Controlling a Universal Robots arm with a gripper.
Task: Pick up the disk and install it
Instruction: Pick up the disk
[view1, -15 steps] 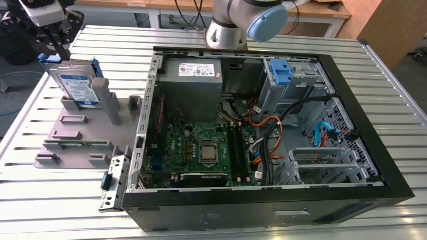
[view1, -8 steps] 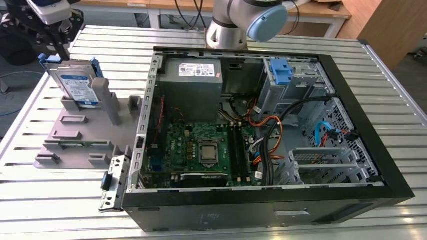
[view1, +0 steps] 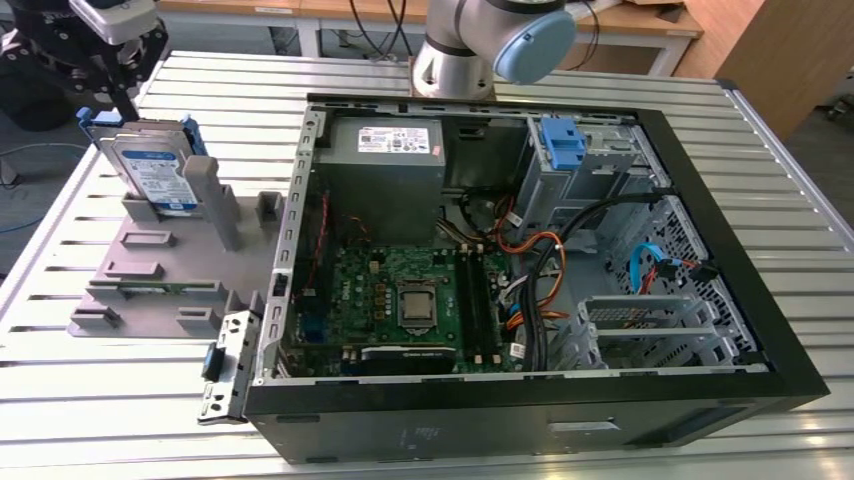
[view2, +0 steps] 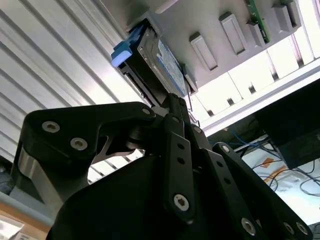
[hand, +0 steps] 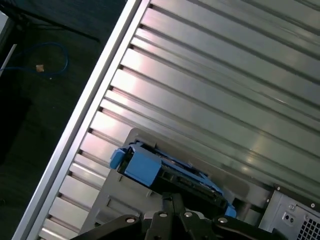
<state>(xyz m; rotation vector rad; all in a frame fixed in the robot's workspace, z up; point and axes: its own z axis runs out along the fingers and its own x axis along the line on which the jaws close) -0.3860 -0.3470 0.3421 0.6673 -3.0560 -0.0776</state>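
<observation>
Exterior view: the pincer (view1: 122, 102) hangs just above the disk (view1: 156, 172), which stands upright in a grey fixture (view1: 160, 250) below it. The pincer is not holding the disk.

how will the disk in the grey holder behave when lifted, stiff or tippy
Likely rigid: the disk is a flat metal slab in a blue frame. Probably dense too. Standing on edge in the grey holder, it could tip if pushed sideways.

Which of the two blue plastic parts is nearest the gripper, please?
The disk, upright in the grey fixture just below the gripper; the bare blue bracket sits inside the computer case.
</observation>
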